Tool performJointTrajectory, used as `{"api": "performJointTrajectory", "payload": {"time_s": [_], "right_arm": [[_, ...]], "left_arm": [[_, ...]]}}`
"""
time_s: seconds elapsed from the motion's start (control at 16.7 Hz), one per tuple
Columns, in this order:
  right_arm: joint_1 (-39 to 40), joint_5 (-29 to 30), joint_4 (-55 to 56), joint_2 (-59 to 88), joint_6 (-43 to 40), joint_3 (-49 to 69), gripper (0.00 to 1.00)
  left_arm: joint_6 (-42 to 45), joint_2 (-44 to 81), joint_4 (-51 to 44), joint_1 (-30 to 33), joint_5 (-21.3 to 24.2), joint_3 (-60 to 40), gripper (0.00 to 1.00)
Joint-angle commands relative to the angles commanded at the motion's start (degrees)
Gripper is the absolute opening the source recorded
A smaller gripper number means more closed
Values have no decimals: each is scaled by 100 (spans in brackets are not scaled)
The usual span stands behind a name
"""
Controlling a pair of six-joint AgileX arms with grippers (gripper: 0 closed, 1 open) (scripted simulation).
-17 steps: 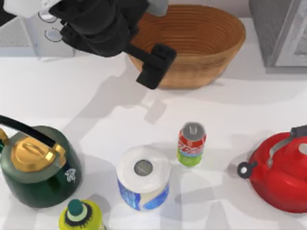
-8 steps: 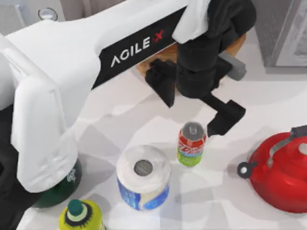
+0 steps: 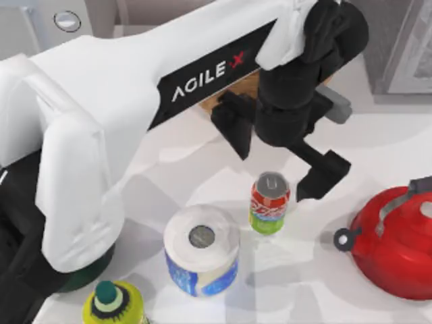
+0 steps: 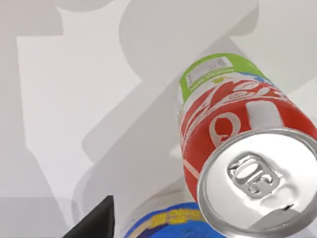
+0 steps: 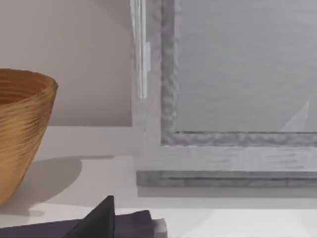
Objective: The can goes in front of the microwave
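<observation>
The can (image 3: 270,202) stands upright right of the table's middle, red over green with a silver lid. My left gripper (image 3: 278,154) hangs open just behind and above it, one dark finger (image 3: 233,128) to the can's back left and the other finger (image 3: 324,175) close beside its right. Neither touches the can. The left wrist view looks down on the can (image 4: 237,148) from close by. At the back left, the microwave (image 3: 66,20) shows a white panel with a round dial; my left arm hides the rest. My right gripper (image 5: 99,220) is parked low, facing the back right.
A white-and-blue paper roll (image 3: 201,250) stands close to the can's front left, with a yellow-green bottle (image 3: 113,304) beyond it. A red kettle (image 3: 398,243) sits at the right. The wicker basket (image 5: 20,134) and a grey glazed cabinet (image 3: 398,47) stand at the back.
My left arm has swung from the back left across the table to above the can. In the last half second its open gripper shifted slightly to the right and nearer the can.
</observation>
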State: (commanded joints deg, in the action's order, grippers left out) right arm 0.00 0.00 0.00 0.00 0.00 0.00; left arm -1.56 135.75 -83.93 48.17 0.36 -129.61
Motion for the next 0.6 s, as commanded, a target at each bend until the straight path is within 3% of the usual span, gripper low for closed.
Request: {"api": "performJointTrajectory", "payload": {"time_s": [0.6], "right_arm": [[0, 0, 0, 0, 0, 0, 100]], "left_arm": [[1, -31, 1356, 17, -1, 1387, 100]]}}
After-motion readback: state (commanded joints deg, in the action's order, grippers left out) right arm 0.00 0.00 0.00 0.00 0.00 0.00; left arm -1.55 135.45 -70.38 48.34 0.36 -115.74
